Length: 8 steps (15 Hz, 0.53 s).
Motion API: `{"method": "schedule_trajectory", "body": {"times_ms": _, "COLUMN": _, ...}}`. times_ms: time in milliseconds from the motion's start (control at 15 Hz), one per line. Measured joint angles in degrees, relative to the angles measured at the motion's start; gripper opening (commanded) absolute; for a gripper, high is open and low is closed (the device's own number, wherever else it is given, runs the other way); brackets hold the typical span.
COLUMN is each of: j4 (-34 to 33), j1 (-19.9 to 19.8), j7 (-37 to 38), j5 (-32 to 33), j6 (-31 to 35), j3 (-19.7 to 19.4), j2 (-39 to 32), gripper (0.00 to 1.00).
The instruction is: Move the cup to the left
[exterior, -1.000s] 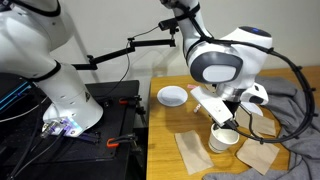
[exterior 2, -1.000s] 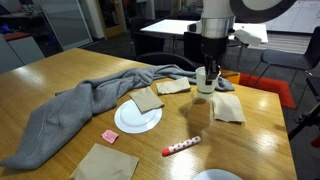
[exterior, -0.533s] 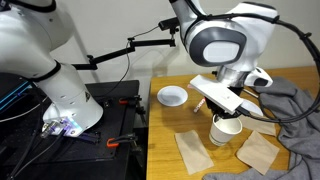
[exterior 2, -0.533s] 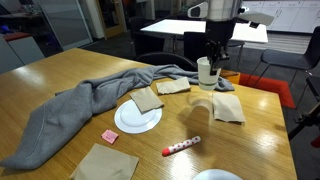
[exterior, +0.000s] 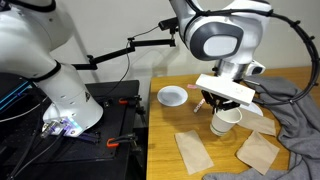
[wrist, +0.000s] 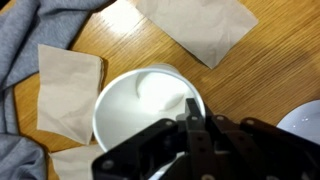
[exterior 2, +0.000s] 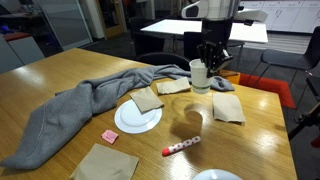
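- One cup, small, white and cylindrical, is hanging upright in the air above the wooden table, clear of the surface; its shadow is falling on the bare wood below.
- One gripper is clamping the cup by its wall near the rim. In the wrist view a dark finger is reaching over the rim, and the cup's inside is showing plain white.
- Two brown paper napkins are lying flat on either side beneath the cup in an exterior view: one napkin toward the table edge, a second napkin touching the grey cloth.
- One flat white plate is sitting nearer the camera, carrying a folded napkin that is overlapping its rim.
- One red-and-white tube is lying on the wood, apart from the plate; a small pink item is resting just beside the plate.
- One white bowl is standing near the table's corner in an exterior view, apart from the cup.
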State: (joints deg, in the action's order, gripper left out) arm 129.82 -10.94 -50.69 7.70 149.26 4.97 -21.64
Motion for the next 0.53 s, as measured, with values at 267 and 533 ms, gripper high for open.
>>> {"method": "schedule_trajectory", "body": {"times_ms": 267, "j4": 0.0, "j1": 1.3, "j7": -5.4, "j5": 0.1, "j6": 0.0, "j3": 0.4, "j2": -0.4, "gripper": 0.01}}
{"method": "schedule_trajectory", "body": {"times_ms": 533, "j4": -0.1, "j1": 2.6, "j7": -9.8, "j5": 0.2, "j6": 0.0, "j3": 0.5, "j2": -1.4, "gripper": 0.01}}
